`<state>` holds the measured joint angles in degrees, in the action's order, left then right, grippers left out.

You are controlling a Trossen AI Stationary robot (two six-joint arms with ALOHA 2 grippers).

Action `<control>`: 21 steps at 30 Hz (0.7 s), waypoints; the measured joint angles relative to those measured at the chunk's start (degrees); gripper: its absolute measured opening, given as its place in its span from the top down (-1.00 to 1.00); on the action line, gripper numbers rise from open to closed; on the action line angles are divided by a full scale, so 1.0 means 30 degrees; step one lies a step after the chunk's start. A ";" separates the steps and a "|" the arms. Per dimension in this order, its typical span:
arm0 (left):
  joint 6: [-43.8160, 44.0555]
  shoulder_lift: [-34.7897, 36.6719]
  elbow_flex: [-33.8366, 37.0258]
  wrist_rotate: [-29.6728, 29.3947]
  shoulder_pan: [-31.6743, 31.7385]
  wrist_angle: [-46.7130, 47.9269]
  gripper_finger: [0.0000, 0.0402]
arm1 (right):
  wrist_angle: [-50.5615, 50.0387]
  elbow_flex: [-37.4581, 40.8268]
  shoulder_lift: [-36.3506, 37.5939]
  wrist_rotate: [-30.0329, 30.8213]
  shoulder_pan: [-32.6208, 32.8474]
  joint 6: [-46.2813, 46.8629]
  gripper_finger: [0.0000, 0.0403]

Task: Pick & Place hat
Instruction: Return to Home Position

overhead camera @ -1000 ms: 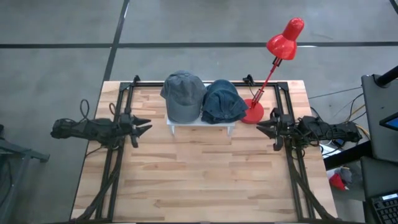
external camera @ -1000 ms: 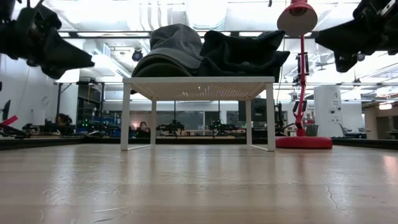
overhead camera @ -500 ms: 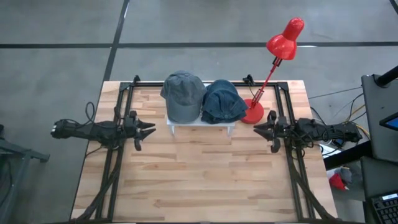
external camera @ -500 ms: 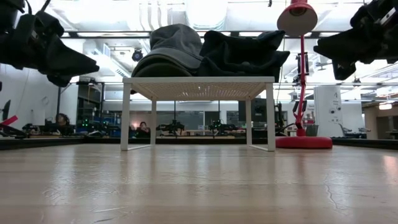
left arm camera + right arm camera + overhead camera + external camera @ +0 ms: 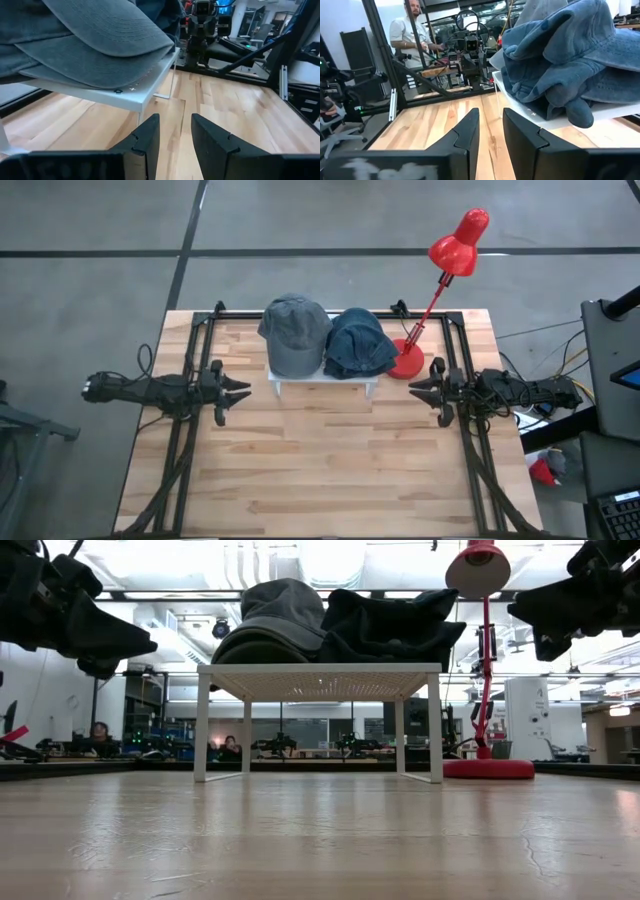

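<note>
High view: the gray cap (image 5: 294,332) and blue cap (image 5: 358,343) sit on the shelf (image 5: 322,383), between the left fingers (image 5: 145,142) and right fingers (image 5: 466,132), both pairs slightly apart and empty; an inward swing could knock the caps off.

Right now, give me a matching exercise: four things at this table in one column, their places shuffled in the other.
1 gray cap
2 blue cap
3 lamp
4 left pincer

A over the table's left side, open
B shelf, right end
C on the table, right of the shelf
D shelf, left end

Pairs: 1-D, 2-B, 3-C, 4-A
</note>
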<state>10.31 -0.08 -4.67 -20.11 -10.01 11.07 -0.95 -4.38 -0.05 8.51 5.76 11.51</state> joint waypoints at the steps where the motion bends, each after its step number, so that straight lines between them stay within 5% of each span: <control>1: 0.0002 0.0000 0.0000 -0.0002 -0.0003 0.0000 0.43 | 0.0000 0.0000 -0.0001 0.0000 0.0000 -0.0008 0.60; 21: 0.1617 -0.0051 0.0007 -0.0017 0.0002 -0.0015 0.43 | -0.0073 0.0000 -0.0030 0.0007 0.0000 0.0451 0.58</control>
<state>15.16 -0.23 -4.64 -20.16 -10.00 11.03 -1.17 -4.38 -0.14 8.54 5.76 12.86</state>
